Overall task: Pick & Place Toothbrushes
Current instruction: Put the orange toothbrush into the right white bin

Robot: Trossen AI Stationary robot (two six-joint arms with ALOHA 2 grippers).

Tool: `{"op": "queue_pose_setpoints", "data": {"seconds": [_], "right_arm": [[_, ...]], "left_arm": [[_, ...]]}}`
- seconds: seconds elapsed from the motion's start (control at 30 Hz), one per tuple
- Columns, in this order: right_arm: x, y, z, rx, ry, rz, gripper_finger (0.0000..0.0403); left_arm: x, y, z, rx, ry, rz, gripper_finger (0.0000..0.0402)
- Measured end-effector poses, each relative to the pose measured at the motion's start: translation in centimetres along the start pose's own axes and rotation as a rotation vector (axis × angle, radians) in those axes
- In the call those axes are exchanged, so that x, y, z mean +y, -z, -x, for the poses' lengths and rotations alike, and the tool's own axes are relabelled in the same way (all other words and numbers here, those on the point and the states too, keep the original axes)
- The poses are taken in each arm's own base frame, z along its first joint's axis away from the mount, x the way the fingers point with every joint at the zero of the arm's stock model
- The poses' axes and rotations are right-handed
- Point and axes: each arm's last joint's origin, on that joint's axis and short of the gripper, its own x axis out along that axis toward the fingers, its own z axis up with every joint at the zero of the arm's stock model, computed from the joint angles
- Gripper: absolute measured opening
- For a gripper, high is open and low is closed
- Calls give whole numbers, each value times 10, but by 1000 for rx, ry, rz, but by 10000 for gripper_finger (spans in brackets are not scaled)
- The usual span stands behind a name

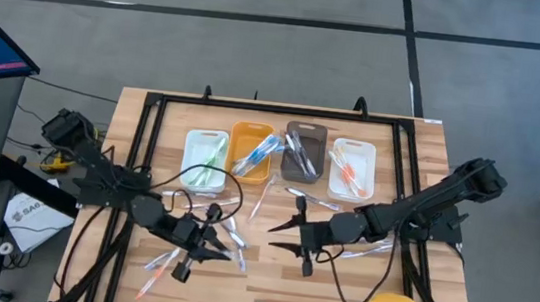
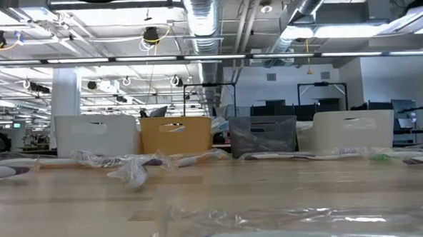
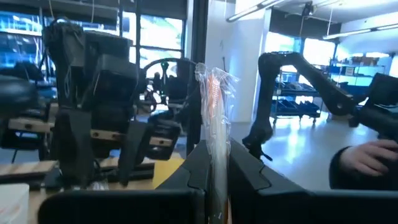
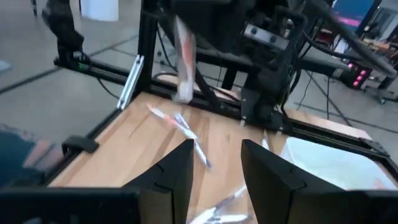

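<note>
Overhead, bins [image 1: 280, 155]: 4 in a row, white, orange, grey, white, each holding toothbrushes [image 1: 253, 155].
Surface [image 1: 421, 147]: wooden, with loose wrapped toothbrushes scattered mid-surface.
Room: open workshop, concrete floor.
Left tool [image 3: 214, 171]: closed on 1 wrapped orange toothbrush [image 3: 214, 112], held upright.
Right tool [image 4: 216, 163]: empty, parted.

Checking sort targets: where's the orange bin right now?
High view: the orange bin sits second from the left in the row of four at the table's far side, between the white bin and the grey bin.
</note>
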Motion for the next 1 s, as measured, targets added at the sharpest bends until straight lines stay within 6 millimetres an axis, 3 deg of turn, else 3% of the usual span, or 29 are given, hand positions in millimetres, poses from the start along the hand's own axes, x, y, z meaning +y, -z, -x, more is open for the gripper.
{"op": "queue_pose_setpoints", "data": {"seconds": [0.2,0.6,0.87,1.0], "right_arm": [[7,5,-15,-73,10,61,138],[21,-2,-70,-98,22,105,240],[26,1,-107,-91,40,103,249],[26,-6,-109,-99,44,122,249]], "left_arm": [[1,10,-7,-39,-10,-21,17],[19,9,-13,-81,-74,-24,17],[20,9,-13,-84,-72,-25,17],[20,9,-13,-84,-67,-26,17]]}}
